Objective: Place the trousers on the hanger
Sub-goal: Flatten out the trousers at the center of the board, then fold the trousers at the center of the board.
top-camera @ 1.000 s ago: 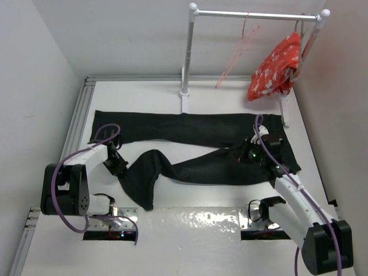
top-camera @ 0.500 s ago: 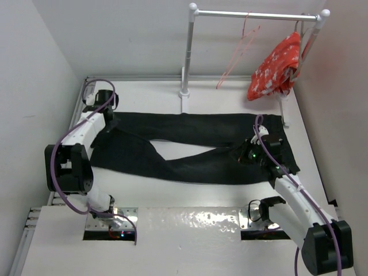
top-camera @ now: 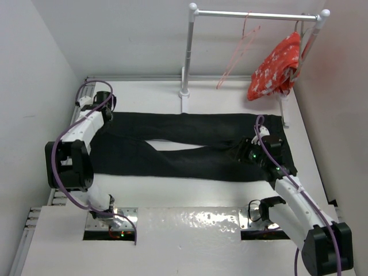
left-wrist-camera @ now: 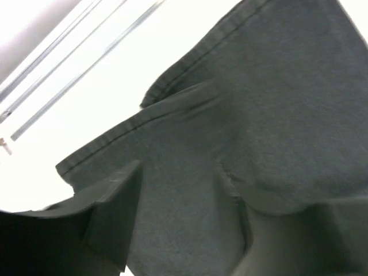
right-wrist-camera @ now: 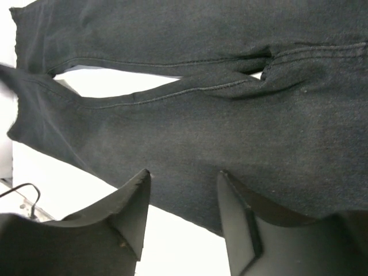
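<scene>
A white tubular rail stand [top-camera: 187,57] rises at the far edge of the white tabletop [top-camera: 190,192], its horizontal bar running rightward to a second post by the right wall. A red-and-white patterned cloth [top-camera: 275,68] hangs bunched near the bar's right end. Plain white walls [top-camera: 115,40] enclose the space. A grooved aluminium track [top-camera: 23,244] runs along the tabletop's left side.

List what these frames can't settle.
- Top view: right arm covers the trousers' waist end.
- Top view: hanger too thin to show how its hook sits on the rail.
- Left wrist view: blurred; cannot tell whether left tool touches the cloth.
- Right wrist view: right tool's contact likewise unclear.
</scene>
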{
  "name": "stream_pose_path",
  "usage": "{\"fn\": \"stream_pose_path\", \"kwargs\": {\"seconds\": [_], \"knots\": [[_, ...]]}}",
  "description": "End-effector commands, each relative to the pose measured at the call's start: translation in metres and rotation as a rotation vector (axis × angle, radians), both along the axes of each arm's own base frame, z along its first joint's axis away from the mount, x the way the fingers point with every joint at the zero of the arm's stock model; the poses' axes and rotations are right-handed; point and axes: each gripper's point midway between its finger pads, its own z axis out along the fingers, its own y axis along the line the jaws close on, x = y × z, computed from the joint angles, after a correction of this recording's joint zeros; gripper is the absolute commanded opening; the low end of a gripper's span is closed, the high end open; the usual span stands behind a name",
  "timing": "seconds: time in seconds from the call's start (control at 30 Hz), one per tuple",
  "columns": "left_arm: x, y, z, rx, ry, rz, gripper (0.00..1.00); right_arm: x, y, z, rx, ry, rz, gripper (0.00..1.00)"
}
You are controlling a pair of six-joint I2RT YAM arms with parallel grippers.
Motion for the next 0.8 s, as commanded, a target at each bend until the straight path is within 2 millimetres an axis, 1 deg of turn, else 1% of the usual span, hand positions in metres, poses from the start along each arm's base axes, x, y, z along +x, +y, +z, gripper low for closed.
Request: {"fn": "stream_pose_path", "kwargs": {"seconds": [0.0,0.03,0.07,0.1,0.13,0.17,0.2,0.23,0.27,0.3,0.33,0.37,0.4,0.43,0.47,0.5,0.53,0.57,0.6,0.63,0.67,0.73,0.77], "knots": [[-0.006,0.014,0.019,0.052,-0.012,0.049,0.52,0.005,-0.003,0.007,-0.012,-0.047,-0.015,0.51],[-0.01,0.014,0.024,0.053,-0.031,0.05,0.54,0.006,-0.003,0.008,-0.008,-0.05,-0.016,0.51],[-0.012,0.014,0.046,0.057,-0.106,0.049,0.56,0.006,-0.002,0.009,-0.005,-0.053,-0.015,0.48],[-0.018,0.013,0.051,0.057,-0.13,0.048,0.56,0.006,-0.002,0.009,-0.003,-0.053,-0.012,0.42],[-0.023,0.013,0.058,0.058,-0.161,0.045,0.57,0.005,0.0,0.009,0.002,-0.05,-0.006,0.26],[-0.029,0.011,0.077,0.061,-0.238,0.034,0.57,0.004,0.0,0.009,0.002,-0.048,-0.004,0.18],[-0.032,0.006,0.076,0.026,-0.254,0.008,0.56,0.005,0.0,0.01,0.004,-0.051,-0.002,0.11],[-0.042,0.001,0.062,-0.003,-0.23,-0.01,0.53,0.004,0.001,0.01,0.005,-0.05,0.0,0.06],[-0.048,-0.007,0.057,-0.076,-0.242,-0.035,0.39,0.003,0.001,0.01,0.005,-0.048,0.004,0.02],[-0.054,-0.011,0.045,-0.127,-0.219,-0.042,0.26,0.004,0.001,0.012,0.003,-0.052,0.002,0.01],[-0.068,-0.014,0.023,-0.18,-0.165,-0.042,0.06,0.004,0.001,0.012,0.002,-0.053,0.001,0.0],[-0.076,-0.013,0.009,-0.278,-0.154,-0.015,0.0,0.004,0.001,0.011,0.002,-0.053,0.003,0.0],[-0.093,-0.015,-0.014,-0.335,-0.109,0.008,0.0,0.004,0.001,0.012,0.004,-0.054,0.003,0.0],[-0.101,-0.013,-0.026,-0.382,-0.102,0.03,0.0,0.004,0.001,0.011,0.002,-0.05,0.004,0.01],[-0.112,-0.001,-0.035,-0.422,-0.107,0.08,0.0,0.004,0.001,0.011,0.002,-0.049,0.004,0.01],[-0.12,-0.007,-0.046,-0.465,-0.086,0.088,0.0,0.003,0.001,0.01,0.001,-0.048,0.006,0.01],[-0.12,-0.002,-0.042,-0.45,-0.081,0.117,0.0,0.004,0.001,0.01,0.002,-0.047,0.004,0.01],[-0.129,-0.001,-0.044,-0.453,-0.042,0.155,0.01,0.003,0.001,0.009,0.002,-0.041,0.007,0.02],[-0.131,-0.003,-0.045,-0.482,-0.044,0.169,0.05,0.003,0.002,0.01,0.002,-0.041,0.01,0.02],[-0.135,-0.003,-0.048,-0.503,-0.044,0.186,0.15,0.003,0.002,0.01,0.003,-0.042,0.014,0.03],[-0.14,-0.005,-0.055,-0.538,-0.025,0.212,0.28,0.002,0.002,0.008,-0.002,-0.036,0.014,0.03],[-0.146,-0.016,-0.066,-0.599,0.022,0.208,0.3,0.004,0.0,0.01,-0.013,-0.042,0.009,0.04],[-0.153,-0.015,-0.071,-0.597,0.06,0.238,0.31,0.003,-0.001,0.01,-0.016,-0.041,0.007,0.04]]}}
